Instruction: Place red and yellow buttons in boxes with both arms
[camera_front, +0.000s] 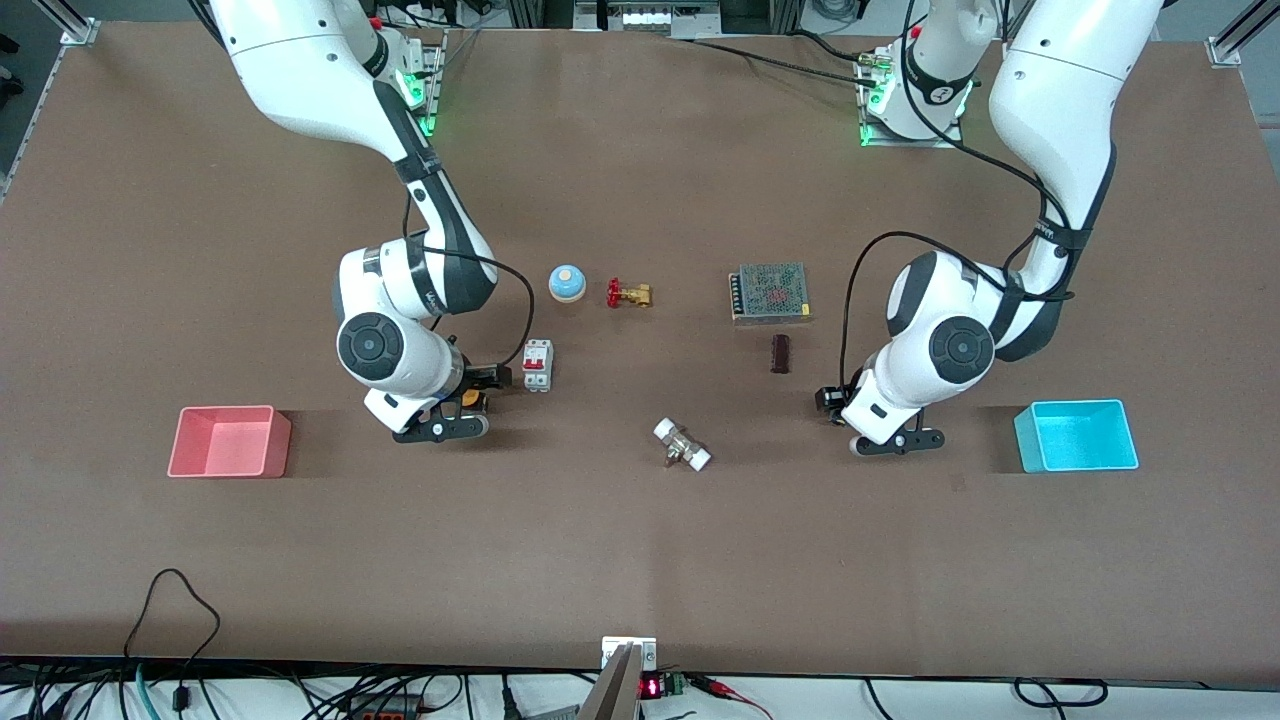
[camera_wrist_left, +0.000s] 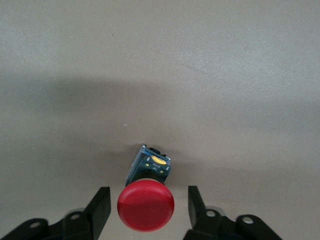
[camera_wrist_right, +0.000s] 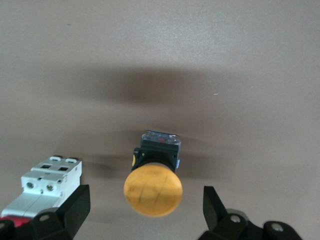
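Both bins empty: pink bin (camera_front: 230, 441), cyan bin (camera_front: 1076, 435). Red button (camera_wrist_left: 145, 205) on table between wide jaws of left gripper (camera_wrist_left: 145, 210); yellow button (camera_wrist_right: 153, 190) likewise in open right gripper (camera_wrist_right: 145, 210), beside white breaker (camera_wrist_right: 42, 185). Grasps, carries, drops remain

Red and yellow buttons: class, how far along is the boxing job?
Done: nothing; the pink box and cyan box hold no button. In hand: the open left gripper straddles the red button, and the open right gripper straddles the yellow button. Left: grasp, carry, drop both.
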